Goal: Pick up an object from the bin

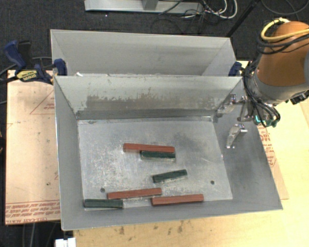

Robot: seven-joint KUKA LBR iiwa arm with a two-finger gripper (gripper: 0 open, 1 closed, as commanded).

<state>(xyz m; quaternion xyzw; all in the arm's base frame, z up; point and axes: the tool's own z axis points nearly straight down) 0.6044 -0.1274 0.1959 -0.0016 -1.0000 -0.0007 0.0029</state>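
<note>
Bin [144, 94]: grey metal, sloped walls, flat floor. 6 flat sticks lie on the floor, 3 red-brown and 3 dark green, all lengthwise roughly left to right.

Arm [283, 60], with its orange wrist cover, comes in over the right rim. Jaws hang at the right side of the bin, over the line where the floor meets the right sloped wall, towards the back right corner. Cannot tell whether the jaws are apart or together; the metal parts there overlap from this angle.

Stick positions relative to the jaws:
- Upper red-brown stick [144, 148]: mid-floor, left of and somewhat nearer the front than the jaws, well apart from them.
- Upper dark green stick [157, 156]: touching the front edge of that red-brown stick, shifted a little right.
- Middle dark green stick [169, 176]: alone, slightly tilted, right end higher. Its right end is among the stick ends nearest the jaws, with bare floor between.
- Lower-left red-brown stick [134, 193]: near the front wall.
- Lower-right red-brown stick [177, 199]: just beside the right end of the lower-left one, nearer the front.
- Corner dark green stick [103, 204]: front left corner, farthest from the jaws.

All 6 sticks rest flat on the floor, to the left of the jaws.
</note>
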